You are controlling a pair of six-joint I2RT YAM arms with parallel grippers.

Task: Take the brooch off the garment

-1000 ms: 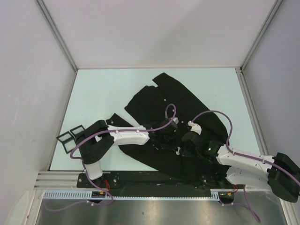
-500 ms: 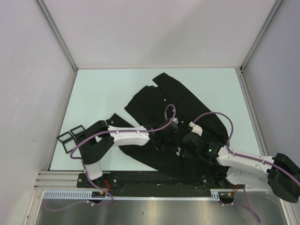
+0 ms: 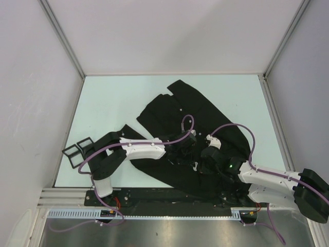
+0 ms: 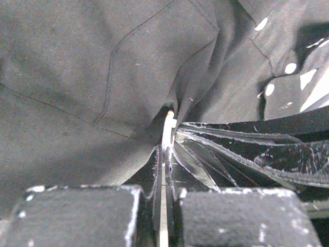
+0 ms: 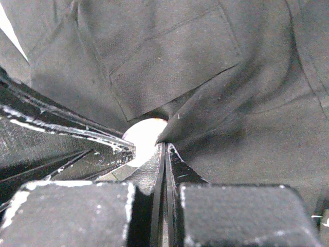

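The garment [image 3: 190, 103], a black shirt with white buttons, lies crumpled on the pale table [image 3: 113, 103]. Both grippers meet on its near part. A small white brooch [image 3: 195, 165] shows there. In the right wrist view it is a bright white round piece [image 5: 146, 135]; in the left wrist view it is a thin white edge [image 4: 168, 123]. My left gripper [image 3: 189, 158] [image 4: 167, 149] is shut, with that white edge running between its jaws. My right gripper [image 3: 200, 164] [image 5: 165, 149] is shut on a fold of black cloth [image 5: 205, 118] right beside the brooch.
Two small black frames [image 3: 77, 149] stand at the table's left edge beside the left arm. White walls close the table on three sides. White buttons [image 4: 290, 68] dot the cloth near the right gripper's fingers [image 4: 257, 154]. The left gripper's fingers [image 5: 61, 139] cross the right wrist view.
Both grippers have edged a little closer together over the same spot on the shirt. The shirt's outline has barely changed.
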